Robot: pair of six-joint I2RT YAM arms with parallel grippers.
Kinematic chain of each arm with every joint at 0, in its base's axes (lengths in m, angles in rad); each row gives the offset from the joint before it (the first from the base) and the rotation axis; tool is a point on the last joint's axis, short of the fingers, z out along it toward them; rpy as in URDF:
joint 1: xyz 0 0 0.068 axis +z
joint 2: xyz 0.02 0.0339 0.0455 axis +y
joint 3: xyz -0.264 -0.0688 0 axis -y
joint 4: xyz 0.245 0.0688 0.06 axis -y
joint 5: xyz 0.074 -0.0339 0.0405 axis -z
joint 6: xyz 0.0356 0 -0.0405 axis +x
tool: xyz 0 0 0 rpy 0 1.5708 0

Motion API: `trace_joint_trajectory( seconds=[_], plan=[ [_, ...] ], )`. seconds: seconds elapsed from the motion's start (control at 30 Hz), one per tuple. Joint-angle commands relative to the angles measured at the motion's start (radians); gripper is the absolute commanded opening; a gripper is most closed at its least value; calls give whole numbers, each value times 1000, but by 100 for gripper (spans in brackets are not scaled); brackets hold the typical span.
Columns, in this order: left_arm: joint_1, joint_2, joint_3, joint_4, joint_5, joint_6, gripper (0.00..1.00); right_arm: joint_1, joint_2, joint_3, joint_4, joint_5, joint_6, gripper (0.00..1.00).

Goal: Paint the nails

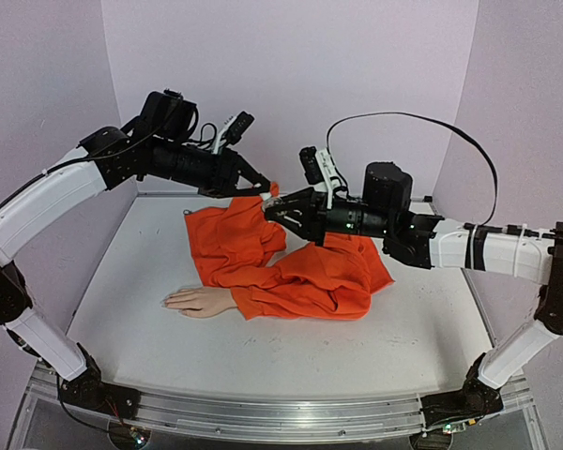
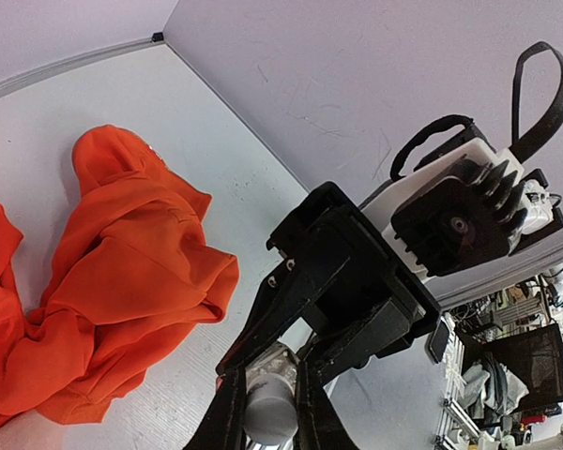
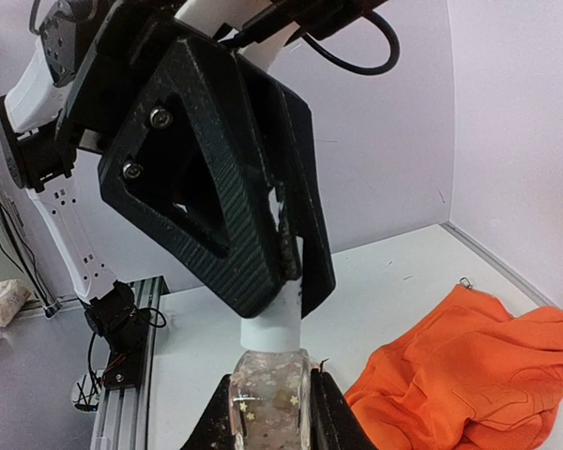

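Above the orange garment (image 1: 291,267), mid-air: right gripper (image 1: 272,214) pinching clear bottle (image 3: 269,389), left gripper (image 1: 261,187) clamped on its white cap (image 3: 267,328); nails (image 1: 169,300) lie well apart, on the mannequin hand (image 1: 199,301) on the surface (image 1: 375,352); risk judged: skewed twisting could slip the glass, spilling polish onto cloth.

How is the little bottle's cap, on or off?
On. The white cap sits on the glass bottle, no brush showing. The left hand pinches the cap, the right hand grips the bottle. Tight or loose: cannot tell.
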Motion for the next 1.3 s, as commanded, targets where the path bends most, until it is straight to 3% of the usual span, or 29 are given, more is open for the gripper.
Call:
trace_joint_trajectory(
  seconds=[0.0, 0.33, 1.27],
  plan=[
    [3, -7, 58, 1, -19, 13, 11, 2, -2, 49, 56, -18, -28, 0],
    [2, -34, 56, -18, -87, 14, 0, 3, -7, 27, 41, 21, -53, 0],
    [2, -83, 40, -17, -122, 22, 0, 2, -5, 22, 51, 23, -41, 0]
  ],
)
